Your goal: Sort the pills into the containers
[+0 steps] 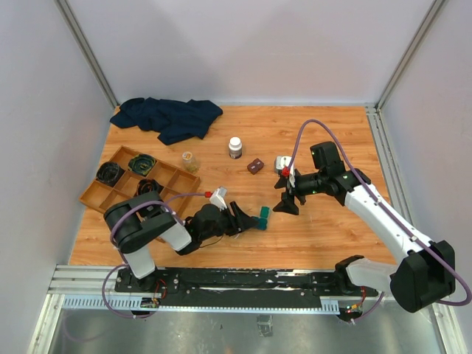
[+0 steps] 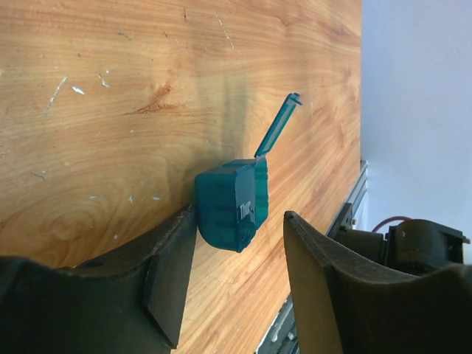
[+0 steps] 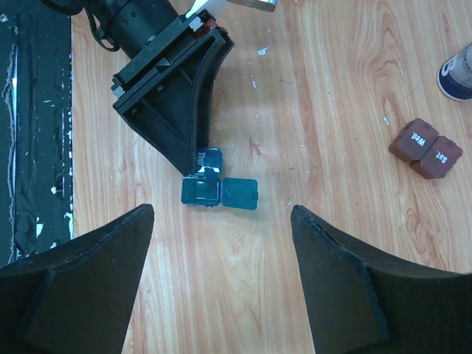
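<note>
A small teal container (image 1: 262, 216) lies on the wooden table (image 1: 324, 133) near the front middle. Its lid (image 2: 279, 129) stands open, and the open compartment (image 3: 201, 190) looks empty. My left gripper (image 2: 240, 220) is open around the container (image 2: 230, 206): one finger (image 2: 173, 251) touches its side, the other (image 2: 310, 258) stands apart from it. My right gripper (image 3: 219, 221) hangs open above the table, just short of the container, holding nothing. No loose pills show in any view.
Two joined brown cases (image 3: 425, 147) and a white bottle (image 1: 235, 147) stand behind the right gripper. A small jar (image 1: 190, 161) stands beside the wooden compartment tray (image 1: 94, 196) at left. A dark blue cloth (image 1: 168, 116) lies at the back left.
</note>
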{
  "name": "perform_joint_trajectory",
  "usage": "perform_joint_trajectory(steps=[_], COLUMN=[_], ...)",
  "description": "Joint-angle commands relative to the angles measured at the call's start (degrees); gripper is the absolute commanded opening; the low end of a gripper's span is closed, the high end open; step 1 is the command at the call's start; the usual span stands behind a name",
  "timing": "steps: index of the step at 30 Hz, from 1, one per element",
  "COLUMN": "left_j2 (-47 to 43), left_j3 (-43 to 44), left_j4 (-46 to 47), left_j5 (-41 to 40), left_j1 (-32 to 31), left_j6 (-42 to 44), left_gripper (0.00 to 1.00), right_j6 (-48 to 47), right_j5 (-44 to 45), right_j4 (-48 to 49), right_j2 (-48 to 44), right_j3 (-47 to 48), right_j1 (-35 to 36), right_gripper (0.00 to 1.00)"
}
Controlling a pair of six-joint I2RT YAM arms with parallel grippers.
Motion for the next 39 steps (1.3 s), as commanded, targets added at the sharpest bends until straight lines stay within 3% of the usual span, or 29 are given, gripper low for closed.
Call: perform_joint_trajectory(steps=[1,12,18,23,39], left_j2=[-4.1,-16.4,-18.3,-15.9,-9.8], left_j3=[0.6,1.2,3.0,5.8,10.6], left_j4=[-8.7,-22.7,-27.9,-31.3,-32.2], left_j5=[-3.0,-6.3,-8.8,-9.0,-4.0], left_j1=[0.3,0.3,0.3,0.2,-2.3], left_j6=[4.3,11.1,14.8,16.7,17.7], left_gripper=[0.55,0.52,0.16,0.01,0.00], right_j6=[-0.6,-0.7,-0.7,-0.7,-0.7], right_j5=[-0.7,-0.8,-0.8,-0.9,-1.1], right_j4=[-1.1,-1.1,-1.1,-1.1,-1.1], right_j2=[-0.9,-1.0,-1.1,-1.2,-1.7], right_j3=[1.8,1.8,1.8,1.8,1.6], right_j1=[-0.8,-1.0,-1.1,-1.2,-1.5], right_gripper=[0.77,0.77,0.77,0.77,0.77])
